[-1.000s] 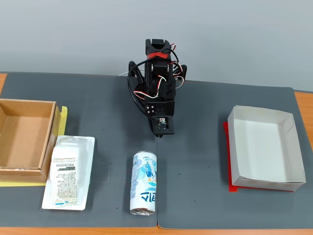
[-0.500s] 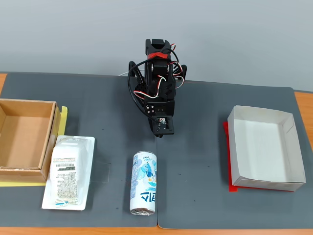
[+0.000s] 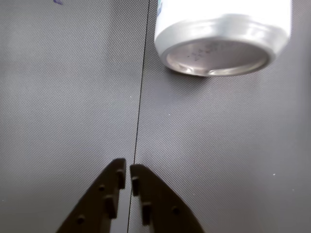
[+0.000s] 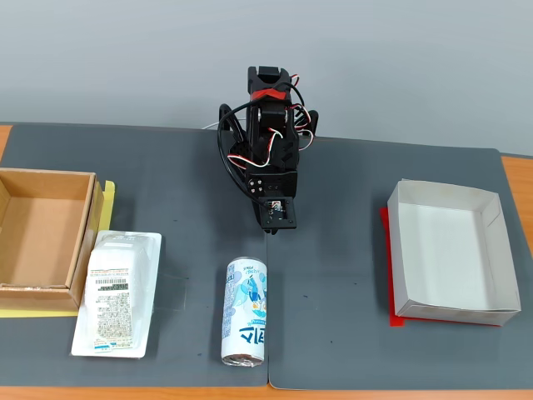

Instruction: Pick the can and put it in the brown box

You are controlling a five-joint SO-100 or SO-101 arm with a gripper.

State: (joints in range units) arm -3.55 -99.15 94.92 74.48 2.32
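The can (image 4: 244, 311) lies on its side on the dark grey mat, a silver end toward the front table edge. In the wrist view the can (image 3: 223, 34) shows at the top right, with its silver end facing the camera. My gripper (image 3: 127, 170) is shut and empty, its dark fingers meeting at the bottom of that view, well short of the can and to its left. In the fixed view the gripper (image 4: 275, 223) hangs under the folded arm, behind the can. The brown box (image 4: 17, 287) stands open at the far left edge.
A flat white plastic-wrapped package (image 4: 117, 292) with a barcode label lies between the brown box and the can. A white paper tray-like box (image 4: 491, 258) stands on a red sheet at the right. A seam (image 3: 140, 97) runs between the two mats.
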